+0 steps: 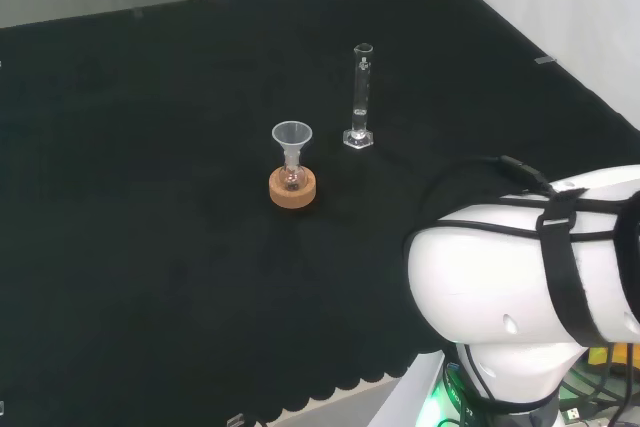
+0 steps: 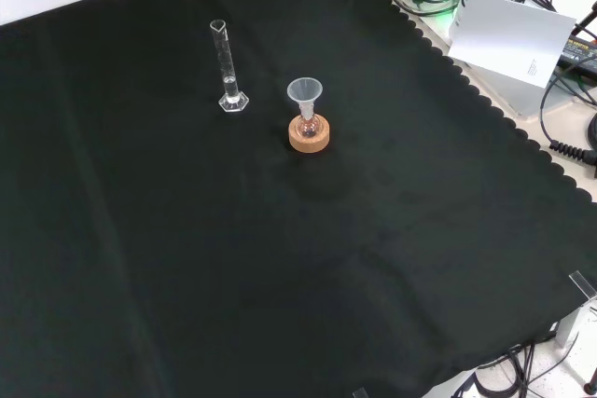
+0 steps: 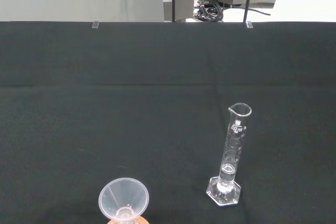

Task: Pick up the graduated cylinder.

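A clear glass graduated cylinder (image 1: 360,95) stands upright on its hexagonal foot on the black cloth. In the front view the cylinder (image 2: 227,67) is toward the upper left, and in the wrist view the cylinder (image 3: 232,153) is some way off. Nothing touches it.
A small round flask with a clear funnel (image 1: 292,135) in its neck sits on a cork ring (image 1: 292,188), left of the cylinder in the head view. The funnel (image 2: 304,92) and cork ring (image 2: 309,134) stand right of the cylinder in the front view. The arm's white link (image 1: 520,277) fills the head view's lower right.
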Controlling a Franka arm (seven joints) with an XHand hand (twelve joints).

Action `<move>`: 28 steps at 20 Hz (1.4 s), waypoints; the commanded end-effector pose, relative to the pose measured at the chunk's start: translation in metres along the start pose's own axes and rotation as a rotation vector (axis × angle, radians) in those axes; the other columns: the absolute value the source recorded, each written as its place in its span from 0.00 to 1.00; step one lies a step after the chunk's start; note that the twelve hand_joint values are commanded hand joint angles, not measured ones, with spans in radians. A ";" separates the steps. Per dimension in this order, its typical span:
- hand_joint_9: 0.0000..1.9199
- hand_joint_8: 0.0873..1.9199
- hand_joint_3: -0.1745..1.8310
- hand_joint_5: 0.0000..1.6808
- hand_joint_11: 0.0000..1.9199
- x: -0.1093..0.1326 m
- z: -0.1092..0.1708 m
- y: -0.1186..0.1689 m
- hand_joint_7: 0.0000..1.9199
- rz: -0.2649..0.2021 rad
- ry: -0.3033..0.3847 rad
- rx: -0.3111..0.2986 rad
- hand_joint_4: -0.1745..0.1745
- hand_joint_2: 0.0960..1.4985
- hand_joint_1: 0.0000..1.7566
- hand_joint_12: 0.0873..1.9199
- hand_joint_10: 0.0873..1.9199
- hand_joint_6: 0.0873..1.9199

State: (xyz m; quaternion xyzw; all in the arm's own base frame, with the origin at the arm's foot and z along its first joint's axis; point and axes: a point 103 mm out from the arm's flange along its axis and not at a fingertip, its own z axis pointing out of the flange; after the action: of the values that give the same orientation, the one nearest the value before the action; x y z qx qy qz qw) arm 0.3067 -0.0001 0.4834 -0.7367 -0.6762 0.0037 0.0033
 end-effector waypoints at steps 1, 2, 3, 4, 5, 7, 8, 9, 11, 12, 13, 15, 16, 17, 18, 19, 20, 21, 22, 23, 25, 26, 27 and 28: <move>0.08 0.24 0.35 0.12 0.02 -0.001 0.000 0.001 0.01 -0.001 -0.008 -0.009 0.37 0.72 0.06 0.68 0.33 0.09; 0.08 0.24 0.31 0.13 0.01 -0.002 0.000 0.002 0.00 0.000 -0.008 -0.008 0.37 0.75 0.05 0.70 0.33 0.05; 0.08 0.24 0.29 0.14 0.01 -0.005 0.000 0.003 0.00 0.000 -0.006 -0.008 0.37 0.77 0.04 0.71 0.33 0.02; 0.07 0.24 0.27 0.15 0.00 -0.002 0.000 0.002 0.00 0.001 -0.014 -0.013 0.37 0.78 0.04 0.72 0.33 0.00; 0.07 0.24 0.26 0.16 0.00 -0.001 -0.005 0.002 0.00 0.003 -0.014 -0.014 0.37 0.79 0.04 0.72 0.33 0.00; 0.07 0.24 0.25 0.16 0.00 -0.003 -0.005 0.002 0.00 0.002 -0.013 -0.013 0.37 0.79 0.03 0.72 0.33 0.00; 0.07 0.24 0.25 0.16 0.00 -0.004 -0.004 0.002 0.00 -0.002 -0.016 -0.012 0.37 0.80 0.03 0.72 0.33 0.00; 0.07 0.24 0.25 0.16 0.00 -0.006 -0.002 0.002 0.00 -0.005 -0.017 -0.011 0.37 0.80 0.03 0.72 0.33 0.00; 0.07 0.24 0.25 0.16 0.00 -0.009 0.003 0.003 0.00 -0.004 -0.020 -0.006 0.37 0.80 0.03 0.72 0.33 0.00; 0.07 0.24 0.25 0.16 0.00 -0.011 0.005 0.004 0.00 -0.003 -0.021 -0.003 0.37 0.80 0.03 0.72 0.33 0.00; 0.07 0.25 0.25 0.16 0.00 -0.012 0.008 0.005 0.00 -0.001 -0.023 0.000 0.37 0.80 0.03 0.72 0.33 0.00; 0.07 0.25 0.24 0.17 0.00 -0.015 0.015 0.008 0.00 0.004 -0.023 0.008 0.37 0.80 0.04 0.72 0.33 0.00; 0.07 0.25 0.24 0.17 0.00 -0.017 0.018 0.009 0.00 0.007 -0.022 0.010 0.37 0.80 0.04 0.72 0.33 0.00; 0.07 0.25 0.24 0.17 0.00 -0.019 0.023 0.011 0.00 0.010 -0.021 0.013 0.37 0.80 0.04 0.72 0.33 0.00; 0.08 0.25 0.24 0.17 0.00 -0.022 0.028 0.012 0.00 0.012 -0.018 0.014 0.37 0.80 0.04 0.72 0.33 0.00; 0.08 0.25 0.24 0.17 0.00 -0.024 0.033 0.014 0.00 0.017 -0.015 0.015 0.37 0.80 0.04 0.72 0.33 0.00; 0.08 0.25 0.24 0.17 0.00 -0.028 0.038 0.016 0.00 0.023 -0.010 0.018 0.37 0.80 0.04 0.72 0.33 0.00; 0.08 0.25 0.24 0.17 0.00 -0.030 0.043 0.018 0.00 0.028 -0.005 0.017 0.37 0.80 0.04 0.72 0.33 0.00; 0.08 0.25 0.24 0.17 0.00 -0.033 0.049 0.020 0.00 0.032 -0.001 0.020 0.37 0.80 0.04 0.72 0.33 0.00; 0.08 0.25 0.24 0.17 0.01 -0.037 0.054 0.022 0.01 0.039 0.007 0.024 0.37 0.80 0.04 0.72 0.33 0.00; 0.09 0.25 0.24 0.17 0.01 -0.044 0.063 0.026 0.01 0.050 0.019 0.022 0.37 0.80 0.04 0.72 0.34 0.00; 0.09 0.26 0.24 0.17 0.01 -0.047 0.067 0.029 0.01 0.052 0.021 0.017 0.36 0.80 0.05 0.72 0.34 0.00; 0.10 0.26 0.23 0.18 0.02 -0.049 0.071 0.031 0.02 0.054 0.029 0.012 0.36 0.80 0.05 0.72 0.34 0.00; 0.10 0.26 0.23 0.18 0.02 -0.052 0.075 0.034 0.02 0.055 0.038 0.010 0.36 0.80 0.05 0.72 0.34 0.00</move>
State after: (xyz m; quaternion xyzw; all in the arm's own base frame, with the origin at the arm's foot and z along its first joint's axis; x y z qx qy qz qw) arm 0.3270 -0.0392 0.4297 -0.7502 -0.6611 0.0040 0.0117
